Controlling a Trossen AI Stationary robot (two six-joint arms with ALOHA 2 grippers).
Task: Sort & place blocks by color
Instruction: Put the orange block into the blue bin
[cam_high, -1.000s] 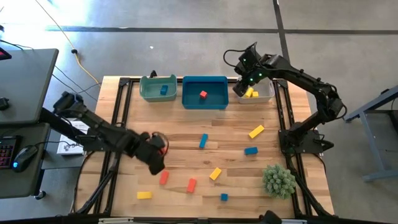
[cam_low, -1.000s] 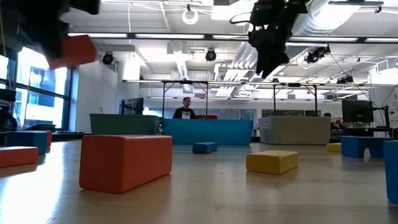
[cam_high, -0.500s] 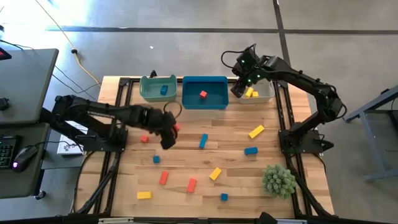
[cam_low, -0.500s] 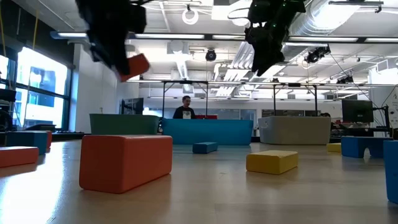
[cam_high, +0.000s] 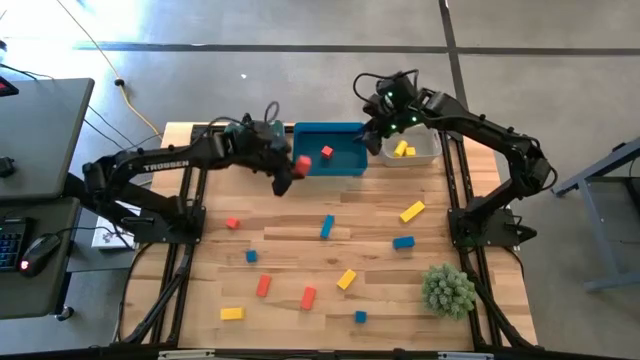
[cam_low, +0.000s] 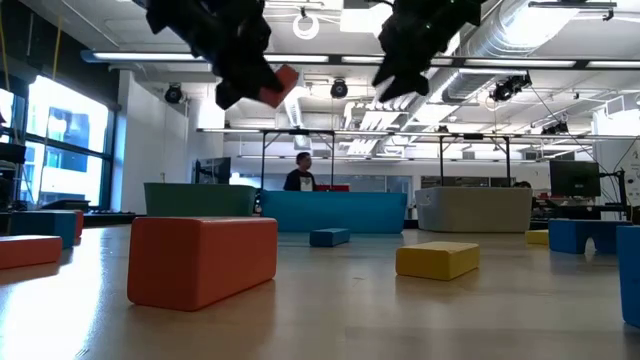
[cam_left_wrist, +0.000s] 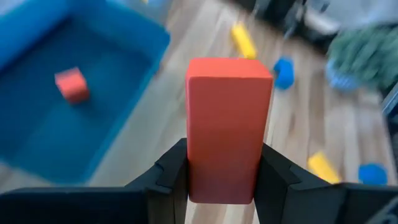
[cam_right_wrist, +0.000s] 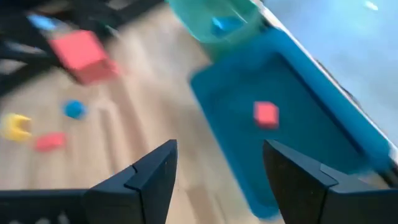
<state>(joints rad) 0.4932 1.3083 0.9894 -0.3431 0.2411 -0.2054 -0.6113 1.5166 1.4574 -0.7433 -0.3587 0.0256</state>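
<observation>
My left gripper (cam_left_wrist: 219, 180) is clamped on a red rectangular block (cam_left_wrist: 227, 124), held in the air at nine o'clock of the blue rectangular bin (cam_high: 345, 163). My right gripper (cam_right_wrist: 217, 180), fingers apart, hovers at its three o'clock edge.

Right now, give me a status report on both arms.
Left gripper shut on red block, at blue bin edge. Right gripper open, empty, above same bin. Path unobstructed.
</observation>
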